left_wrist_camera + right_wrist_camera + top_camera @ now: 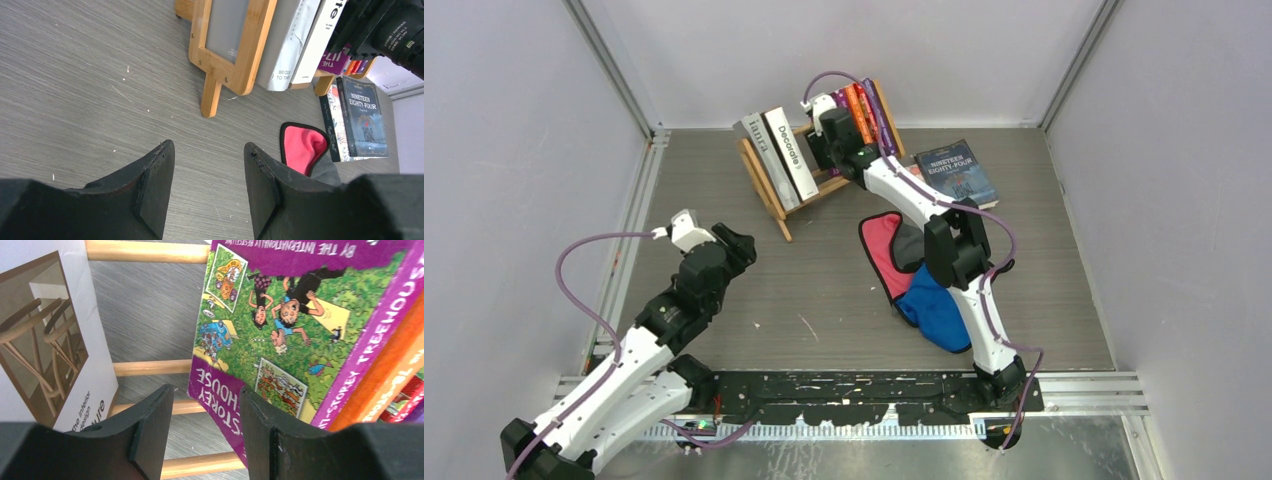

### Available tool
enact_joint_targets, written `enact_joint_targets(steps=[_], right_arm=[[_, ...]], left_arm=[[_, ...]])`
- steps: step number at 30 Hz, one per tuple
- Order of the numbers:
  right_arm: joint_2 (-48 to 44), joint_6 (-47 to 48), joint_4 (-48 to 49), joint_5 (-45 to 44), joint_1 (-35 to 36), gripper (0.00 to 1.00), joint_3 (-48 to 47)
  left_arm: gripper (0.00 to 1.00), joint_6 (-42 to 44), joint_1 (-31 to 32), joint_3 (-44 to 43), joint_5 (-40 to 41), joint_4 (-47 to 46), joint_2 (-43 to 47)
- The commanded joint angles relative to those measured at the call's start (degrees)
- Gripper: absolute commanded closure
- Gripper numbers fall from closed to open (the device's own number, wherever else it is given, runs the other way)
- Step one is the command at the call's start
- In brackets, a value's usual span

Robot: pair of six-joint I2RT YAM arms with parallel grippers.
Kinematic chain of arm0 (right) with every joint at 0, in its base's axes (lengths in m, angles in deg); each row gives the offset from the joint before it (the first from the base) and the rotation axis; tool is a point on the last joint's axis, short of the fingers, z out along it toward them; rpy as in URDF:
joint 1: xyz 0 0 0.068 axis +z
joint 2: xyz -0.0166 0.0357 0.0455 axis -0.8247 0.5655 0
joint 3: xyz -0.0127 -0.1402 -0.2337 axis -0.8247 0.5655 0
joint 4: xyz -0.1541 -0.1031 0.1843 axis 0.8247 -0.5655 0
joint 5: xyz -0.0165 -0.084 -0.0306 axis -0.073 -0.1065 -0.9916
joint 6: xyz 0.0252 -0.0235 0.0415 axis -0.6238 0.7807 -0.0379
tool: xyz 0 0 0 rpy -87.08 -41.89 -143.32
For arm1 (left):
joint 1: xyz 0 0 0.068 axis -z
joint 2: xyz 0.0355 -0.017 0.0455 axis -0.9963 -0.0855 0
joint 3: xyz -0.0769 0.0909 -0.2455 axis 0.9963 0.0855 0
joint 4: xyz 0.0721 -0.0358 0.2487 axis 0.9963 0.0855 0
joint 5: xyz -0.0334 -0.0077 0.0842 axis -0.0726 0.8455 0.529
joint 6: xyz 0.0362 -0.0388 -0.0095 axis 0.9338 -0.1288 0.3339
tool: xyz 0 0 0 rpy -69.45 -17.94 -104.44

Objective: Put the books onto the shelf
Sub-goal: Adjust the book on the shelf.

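Books nearest pincer: purple glossy paperback [300, 315] is standing in the light-wood slatted shelf [150, 367], just beyond the right gripper [205, 395].
Right gripper: jaws are standing apart, clamping nothing.
Left gripper [207, 150]: hanging open and empty over the grey wood-grain table [824, 290], well apart from the shelf.
Done: grey hardback [759, 150] and white-and-brown "Decorate" volume [789, 150] are leaning at the left end; purple and orange spines [857, 100] are filling the right end.
Remaining: dark "Nineteen Eighty-Four" paperback [954, 172] is lying flat on a floral paperback [330, 120], on the table right of the shelf.
Progress: judging mostly shelved.
Textures: rigid round rails, slick covers.
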Motion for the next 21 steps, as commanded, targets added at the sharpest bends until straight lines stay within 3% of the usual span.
enact_joint_targets(steps=[1, 21], right_arm=[[1.6, -2.1, -1.3, 3.2, 0.6, 0.44, -4.9], [5.7, -4.4, -7.4, 7.3, 3.6, 0.45, -6.6]], left_arm=[[0.46, -0.6, -0.2, -0.3, 2.5, -6.1, -1.9], [0.47, 0.2, -0.3, 1.5, 5.2, -7.7, 0.7]])
